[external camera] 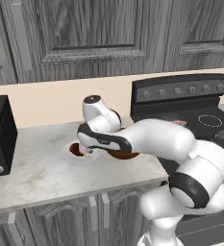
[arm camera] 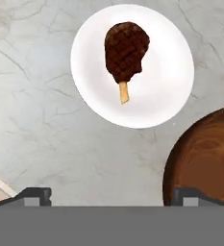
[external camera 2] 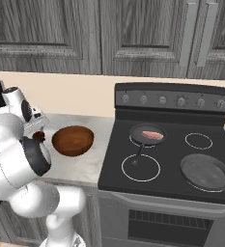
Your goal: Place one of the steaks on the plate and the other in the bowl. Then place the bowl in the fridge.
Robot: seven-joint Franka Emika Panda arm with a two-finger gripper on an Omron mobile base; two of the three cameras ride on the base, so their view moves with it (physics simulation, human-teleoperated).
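Now my claw (arm camera: 111,196) hangs wide open over the bench (arm camera: 41,139), the dark brown steak (arm camera: 125,51) lying on the white plate (arm camera: 168,81) beside the wooden bowl (arm camera: 205,158).

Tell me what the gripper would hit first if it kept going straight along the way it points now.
Probably bare marble counter. The open gripper points down between the white plate carrying the brown steak and the wooden bowl; one of the fingers might clip the bowl's rim.
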